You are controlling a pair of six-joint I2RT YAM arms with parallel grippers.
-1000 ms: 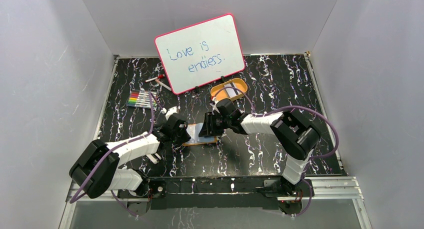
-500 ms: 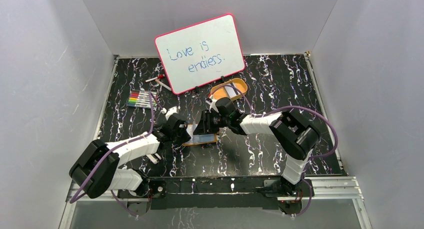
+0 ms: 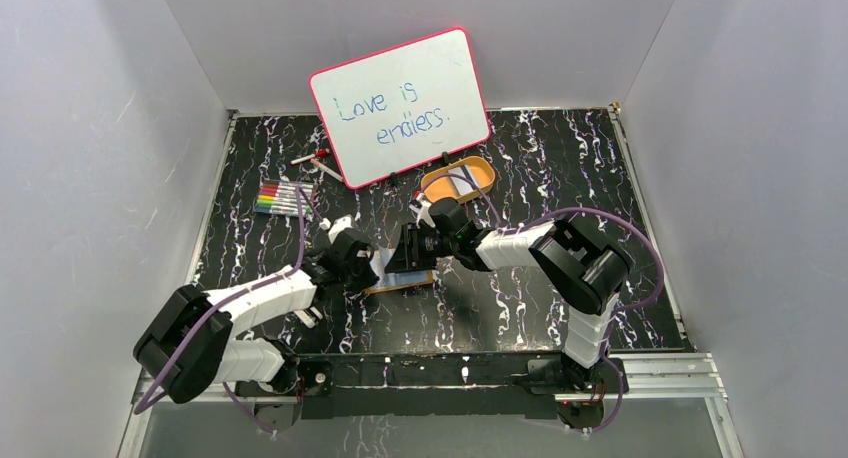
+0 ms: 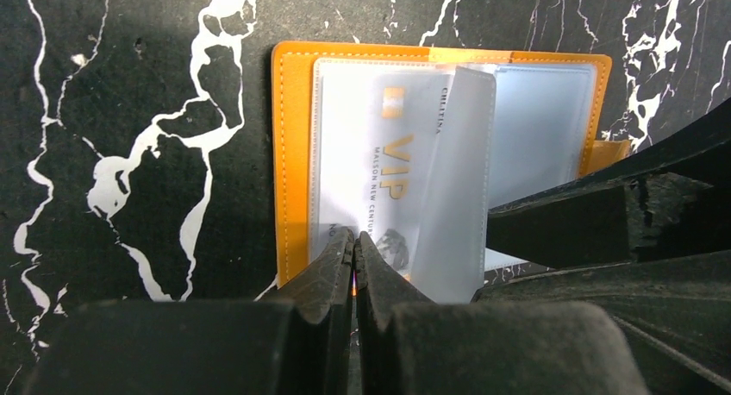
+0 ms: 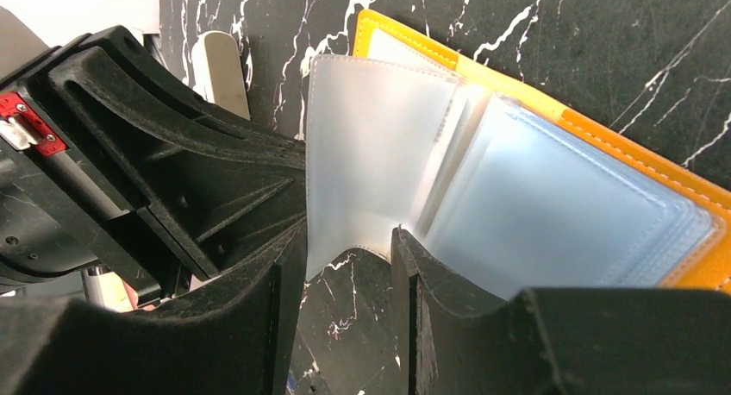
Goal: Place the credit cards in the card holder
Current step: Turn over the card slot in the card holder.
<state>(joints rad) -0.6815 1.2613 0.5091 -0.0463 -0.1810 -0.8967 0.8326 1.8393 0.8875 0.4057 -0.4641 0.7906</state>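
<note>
Card holder (image 4: 291,153) lies open mid-table, left gripper (image 4: 354,240) closed empty, pinning the page over a VIP credit card (image 4: 388,153), right gripper (image 5: 349,266) part-open astride a raised clear sleeve (image 5: 371,145), which, ungripped, could flop down and block loading.

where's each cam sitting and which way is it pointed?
Top external: high behind the bases, looking down on the table; left arm and right arm show.
Left wrist: over the open card holder, facing down; left gripper shut.
Right wrist: low, facing its clear sleeves; right gripper open.
Shared: all three show the card holder.
</note>
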